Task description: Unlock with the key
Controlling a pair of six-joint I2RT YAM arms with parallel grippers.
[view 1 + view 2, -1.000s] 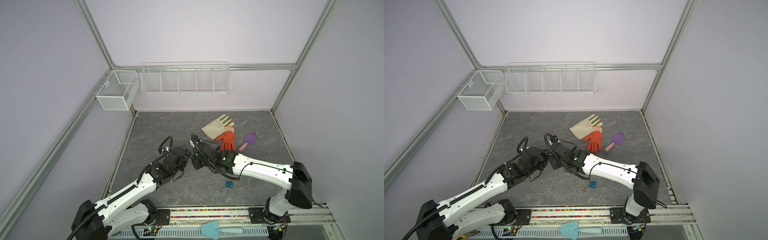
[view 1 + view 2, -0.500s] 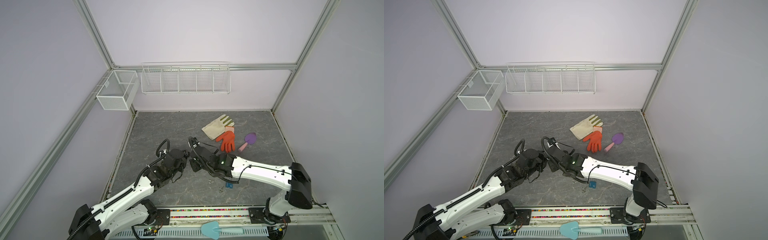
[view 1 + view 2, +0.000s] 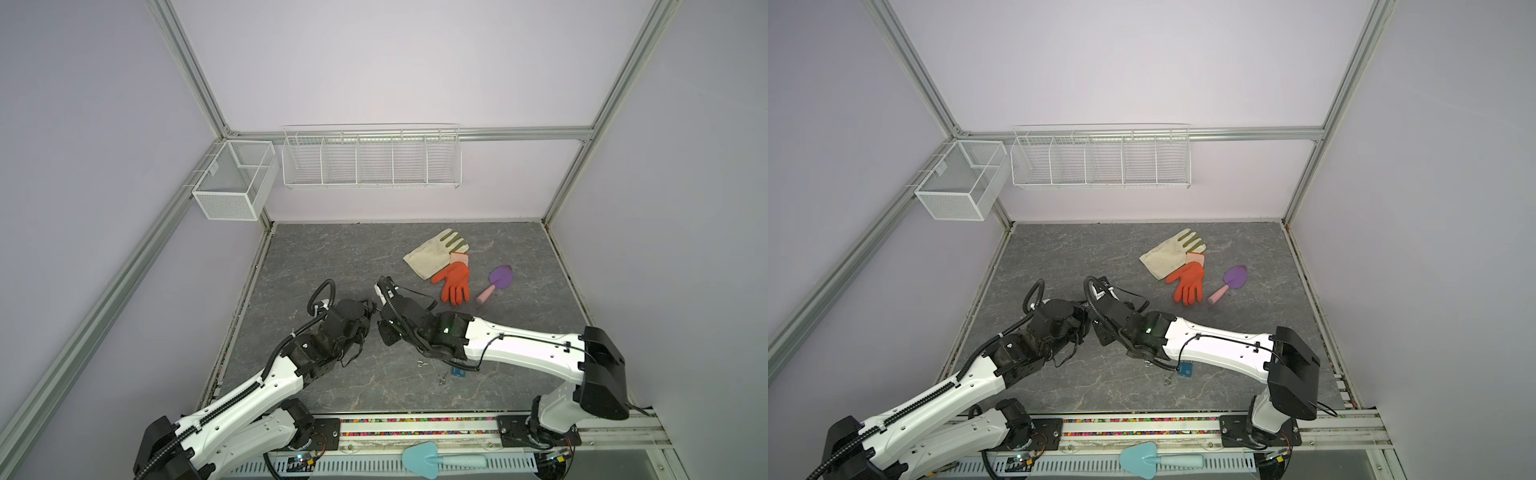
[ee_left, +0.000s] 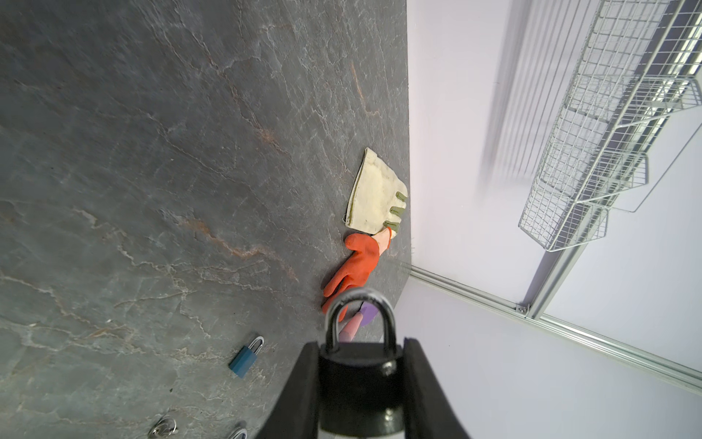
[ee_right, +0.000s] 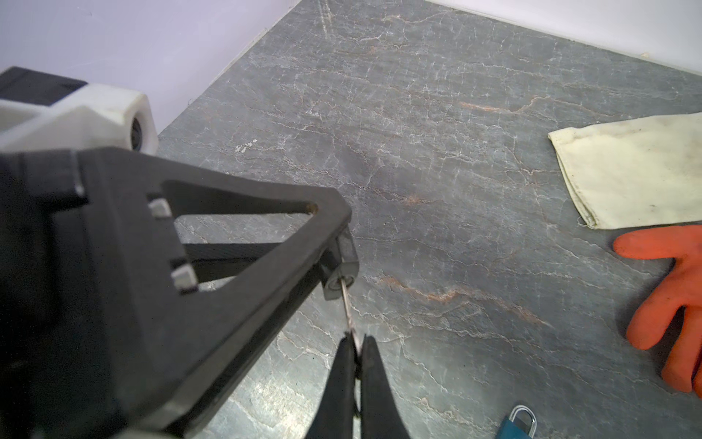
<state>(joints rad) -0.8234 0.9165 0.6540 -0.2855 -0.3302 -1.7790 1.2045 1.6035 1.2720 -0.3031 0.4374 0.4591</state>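
Observation:
My left gripper (image 4: 361,344) is shut on a black padlock (image 4: 359,380), whose steel shackle (image 4: 359,304) points away from the wrist. The right wrist view shows the lock's keyhole end (image 5: 340,266) sticking out past the left gripper's fingers (image 5: 228,266). A thin silver key (image 5: 346,304) runs from that keyhole into my right gripper (image 5: 355,338), which is shut on it. In both top views the left gripper (image 3: 371,318) and the right gripper (image 3: 381,328) meet tip to tip above the middle-left of the floor, hiding lock and key.
A small blue padlock (image 3: 1185,369) and loose key rings (image 3: 441,379) lie under the right forearm. An orange glove (image 3: 456,282), a cream glove (image 3: 434,253) and a purple trowel (image 3: 496,280) lie at the back right. Wire baskets (image 3: 372,160) hang on the wall.
Both grippers have shifted slightly toward the front together, with key and padlock still joined. Both grips are unchanged.

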